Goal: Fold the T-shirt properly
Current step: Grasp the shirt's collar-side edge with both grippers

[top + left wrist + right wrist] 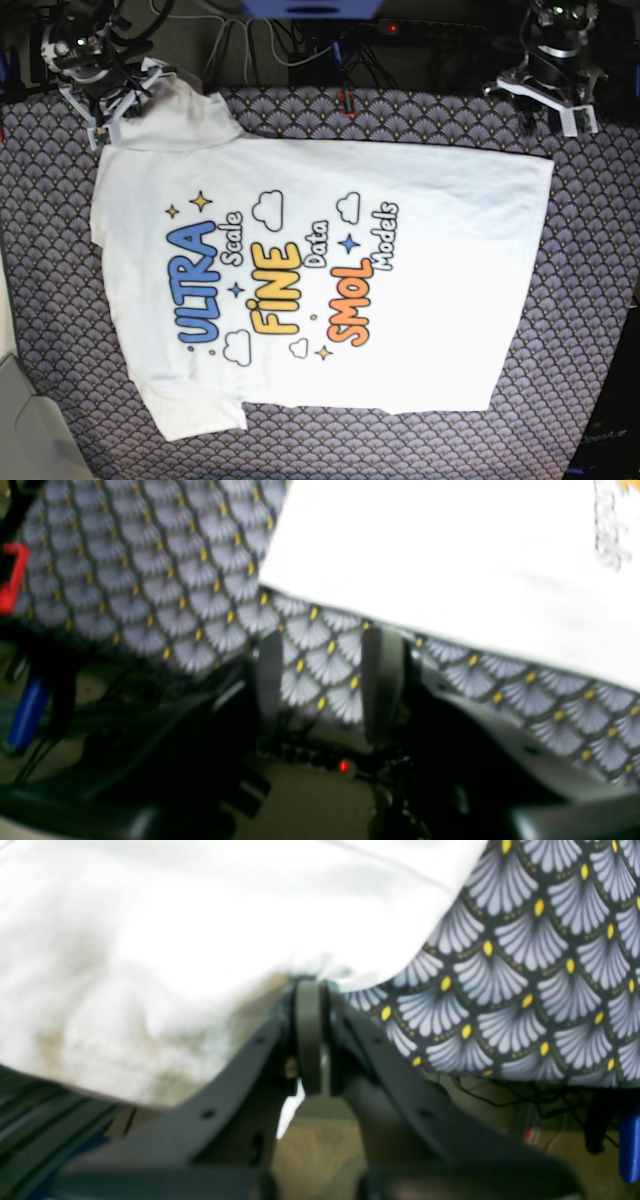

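Fan-patterned grey cloth with yellow dots covers the whole table, and the large white cotton T-shirt with the blue, yellow and orange cartoon print lies spread on it, print up.

Nearest to the right gripper, the shirt's sleeve edge bunches right at its tips; its jaws are pressed together and seem to pinch a fold of that white fabric. Beyond those tips the cloth slopes away in soft wrinkles.

Over at the left gripper, the jaws stand partly apart with only tablecloth between them; the shirt's hem lies just ahead of the fingertips, untouched.

I'd judge this garment light, limp and prone to sagging, so corners and hems are the sensible holds, with both ends lifted together to stop it crumpling.
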{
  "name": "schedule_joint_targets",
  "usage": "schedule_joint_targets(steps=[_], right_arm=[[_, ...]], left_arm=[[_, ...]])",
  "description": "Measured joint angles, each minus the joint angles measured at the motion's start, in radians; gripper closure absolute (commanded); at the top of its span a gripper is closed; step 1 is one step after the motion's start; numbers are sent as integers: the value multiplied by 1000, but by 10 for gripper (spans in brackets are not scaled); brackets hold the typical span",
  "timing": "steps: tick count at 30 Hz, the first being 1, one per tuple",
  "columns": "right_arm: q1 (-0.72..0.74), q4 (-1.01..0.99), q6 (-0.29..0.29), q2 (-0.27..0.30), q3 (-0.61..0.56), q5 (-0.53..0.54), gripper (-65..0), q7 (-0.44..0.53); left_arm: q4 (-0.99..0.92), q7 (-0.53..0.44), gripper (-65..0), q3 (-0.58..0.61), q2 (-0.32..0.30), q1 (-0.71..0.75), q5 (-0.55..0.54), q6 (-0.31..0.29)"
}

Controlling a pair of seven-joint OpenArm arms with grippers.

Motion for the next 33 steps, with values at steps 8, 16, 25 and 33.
schedule_joint_targets(steps=[8, 16, 25, 33], right_arm=[[1, 4, 4, 21, -4, 11, 0, -6], [2, 43, 15, 41, -6, -5, 0, -40], [23, 66, 15, 44, -6, 0, 0, -35], [25, 65, 15, 44, -8, -1, 0, -36]], left_arm=[[0, 3, -258, 0, 1, -61, 2, 0], [-3, 4, -257, 0, 1, -99, 3, 1], [-68, 3, -256, 0, 1, -101, 3, 4], [-151, 0, -269, -71, 3, -131, -1, 0]])
